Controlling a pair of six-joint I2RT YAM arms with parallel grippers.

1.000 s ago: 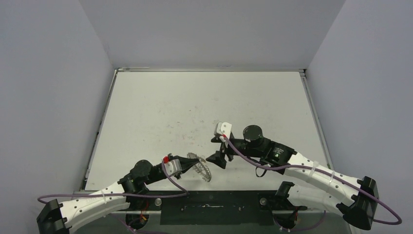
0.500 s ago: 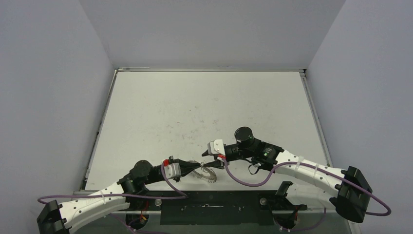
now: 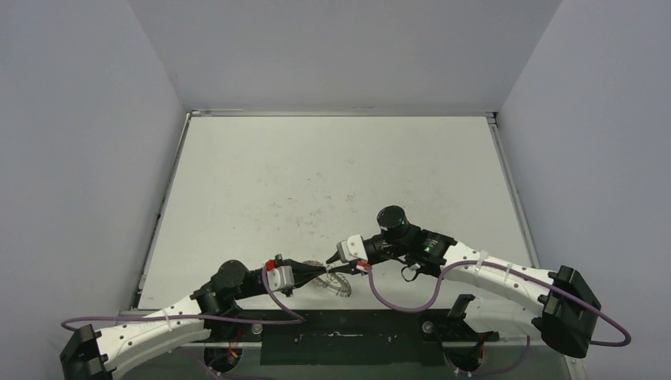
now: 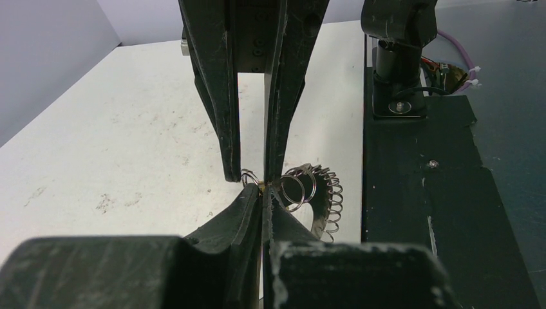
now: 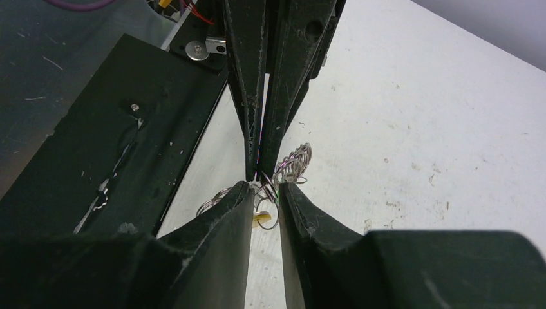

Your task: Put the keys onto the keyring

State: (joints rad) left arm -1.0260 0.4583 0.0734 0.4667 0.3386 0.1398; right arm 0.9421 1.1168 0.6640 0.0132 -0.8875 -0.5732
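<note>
Since a second ago the right arm has swung down from mid-table toward the near edge of the table (image 3: 316, 174), and the right gripper (image 5: 264, 188) has narrowed; its jaws now stand a little apart, clamped on nothing I can see. It meets the left gripper (image 4: 263, 193) tip to tip, both lying roughly along that near edge. The left gripper's jaws are pressed together on a rim loop of the keyring (image 4: 319, 193), which now lies flatter than before, just beside both tips on the near-edge side. A yellow-headed key (image 5: 262, 221) hangs in the right gripper's gap among wire loops (the green one I cannot make out). The pinched loop sits straight between the right fingers, so closing there looks like the next step.
</note>
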